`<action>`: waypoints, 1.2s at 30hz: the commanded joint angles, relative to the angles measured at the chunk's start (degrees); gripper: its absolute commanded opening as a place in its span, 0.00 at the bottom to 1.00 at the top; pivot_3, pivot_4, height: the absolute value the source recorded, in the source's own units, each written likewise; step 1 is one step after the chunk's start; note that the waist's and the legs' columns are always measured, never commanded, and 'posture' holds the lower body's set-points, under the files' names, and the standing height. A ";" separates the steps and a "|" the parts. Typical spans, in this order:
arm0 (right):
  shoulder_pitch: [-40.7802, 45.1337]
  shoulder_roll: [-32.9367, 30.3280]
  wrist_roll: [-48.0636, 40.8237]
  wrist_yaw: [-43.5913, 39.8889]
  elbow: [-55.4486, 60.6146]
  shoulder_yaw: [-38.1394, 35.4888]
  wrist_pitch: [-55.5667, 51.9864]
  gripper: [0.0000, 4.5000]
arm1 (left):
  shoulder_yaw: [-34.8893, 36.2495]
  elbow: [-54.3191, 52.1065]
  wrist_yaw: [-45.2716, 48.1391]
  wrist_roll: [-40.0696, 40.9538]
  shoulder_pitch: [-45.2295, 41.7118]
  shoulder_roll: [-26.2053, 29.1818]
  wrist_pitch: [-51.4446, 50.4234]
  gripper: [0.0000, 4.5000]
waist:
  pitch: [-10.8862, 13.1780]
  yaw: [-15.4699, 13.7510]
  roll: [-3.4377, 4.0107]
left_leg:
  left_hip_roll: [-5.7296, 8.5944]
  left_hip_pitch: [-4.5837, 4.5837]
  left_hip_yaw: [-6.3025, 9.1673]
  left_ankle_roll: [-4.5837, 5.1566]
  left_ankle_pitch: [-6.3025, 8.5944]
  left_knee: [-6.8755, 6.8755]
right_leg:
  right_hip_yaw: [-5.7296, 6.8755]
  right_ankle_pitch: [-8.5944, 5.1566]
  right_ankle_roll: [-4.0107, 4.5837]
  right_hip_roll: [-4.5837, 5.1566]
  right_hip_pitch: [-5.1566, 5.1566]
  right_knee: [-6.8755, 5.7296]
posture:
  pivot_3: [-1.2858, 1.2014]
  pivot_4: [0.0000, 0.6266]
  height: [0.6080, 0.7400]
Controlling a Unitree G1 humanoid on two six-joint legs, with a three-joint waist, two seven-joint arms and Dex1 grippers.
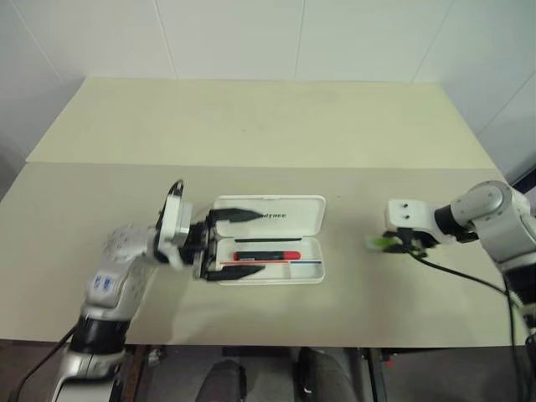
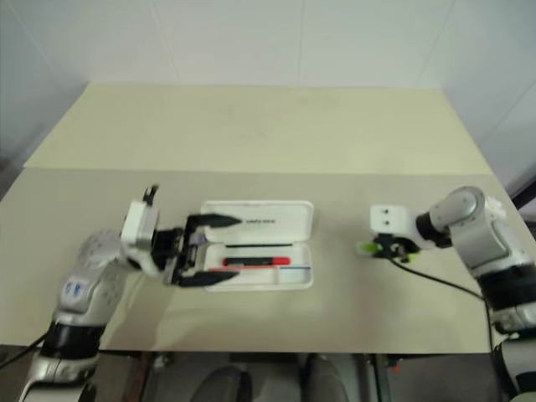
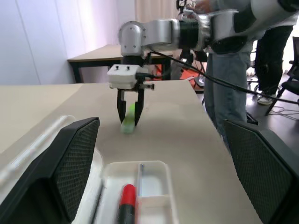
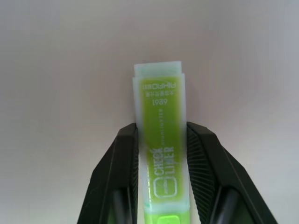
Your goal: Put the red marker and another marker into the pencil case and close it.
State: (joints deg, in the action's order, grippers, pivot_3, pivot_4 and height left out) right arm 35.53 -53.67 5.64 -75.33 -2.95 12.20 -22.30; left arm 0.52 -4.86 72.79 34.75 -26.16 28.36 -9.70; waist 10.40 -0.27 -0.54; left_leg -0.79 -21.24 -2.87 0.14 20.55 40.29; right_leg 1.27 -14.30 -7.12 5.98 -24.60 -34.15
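I see the red marker (image 1: pixel 266 255) lying in the open pencil case (image 1: pixel 270 217); my right end effector (image 1: pixel 400 244) grips the green marker (image 4: pixel 161 149) well right of it, my left end effector (image 1: pixel 235 242) spread wide over it; closing remains

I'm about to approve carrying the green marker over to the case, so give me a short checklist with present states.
1. Right gripper shut on the stubby lime-green marker: ok.
2. Flat white hard-plastic pencil case lies open, lid folded back: ok.
3. Slim black marker with red end already lies in the case tray: ok.
4. Free room in the tray beside it: ok.
5. Left gripper open, its fingers over the case's left end, possibly in the way: not ok.
6. Green marker lifted off the beige table: cannot tell.
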 commanded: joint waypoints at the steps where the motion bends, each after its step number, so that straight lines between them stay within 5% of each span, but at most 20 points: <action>1: -0.96 -1.57 -1.17 3.86 7.49 -5.15 -7.79 0.24 | -0.64 1.62 2.53 0.07 -1.03 -0.54 1.69 1.00 | -0.05 0.15 0.08 | 0.01 0.02 0.00 0.00 0.00 0.00 | -0.01 0.01 -0.01 0.00 0.02 0.02 | 0.52 0.24 1.00; 14: -0.25 -2.32 -2.04 5.87 8.33 -3.98 -9.93 0.24 | -0.21 2.03 3.12 0.08 -1.07 -0.55 2.33 1.00 | -0.04 0.35 0.07 | -0.01 0.04 -0.04 0.07 0.02 -0.09 | -0.07 0.01 -0.02 -0.05 0.02 0.09 | 0.52 0.24 1.00; 36: 12.80 0.87 -5.62 8.13 13.99 -3.09 -15.22 0.24 | 2.01 0.67 3.91 0.97 1.85 2.35 2.09 1.00 | -0.04 0.42 0.07 | -0.03 0.02 -0.02 0.08 0.02 -0.15 | -0.07 0.01 -0.02 -0.06 -0.02 0.13 | 0.52 0.24 1.00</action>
State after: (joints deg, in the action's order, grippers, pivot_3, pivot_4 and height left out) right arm 46.68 -52.92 0.52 -67.86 8.99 10.06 -36.82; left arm 1.40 -2.00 76.33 34.65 -24.72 30.12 -8.05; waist 10.36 0.15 -0.46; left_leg -0.82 -21.22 -2.88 0.21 20.57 40.13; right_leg 1.20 -14.29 -7.14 5.92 -24.61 -34.02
